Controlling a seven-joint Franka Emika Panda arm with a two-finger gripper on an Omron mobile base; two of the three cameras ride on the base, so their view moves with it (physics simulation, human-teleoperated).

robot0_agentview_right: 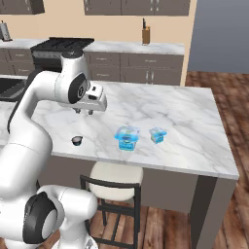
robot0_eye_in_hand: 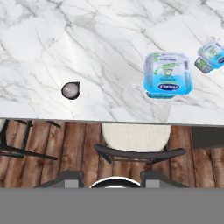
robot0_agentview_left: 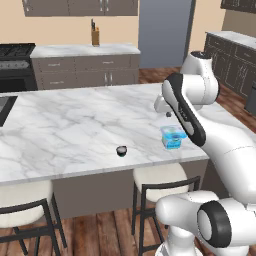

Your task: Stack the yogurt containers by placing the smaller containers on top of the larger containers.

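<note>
The small dark round cup [robot0_agentview_left: 121, 150] [robot0_agentview_right: 77, 140] [robot0_eye_in_hand: 70, 90] stands upright near the front edge of the marble island counter [robot0_agentview_left: 70, 125]. The squarish light-blue tub [robot0_agentview_left: 173, 137] [robot0_agentview_right: 127, 137] [robot0_eye_in_hand: 168, 74] sits to its right on the same counter, lid up, apart from the cup. My gripper [robot0_agentview_right: 83, 112] [robot0_eye_in_hand: 113, 178] hangs above the counter, behind the cup and higher than both. Its fingers stand wide apart with nothing between them, so it is open. In the left base view my own arm hides most of the hand.
A second, smaller blue yogurt cup [robot0_agentview_right: 157, 135] [robot0_eye_in_hand: 211, 56] stands upright, turned at an angle, just right of the tub. Two stools [robot0_agentview_left: 165, 182] [robot0_agentview_left: 22, 200] stand under the counter's front edge. A sink [robot0_agentview_left: 4, 107] is set into the counter's far left.
</note>
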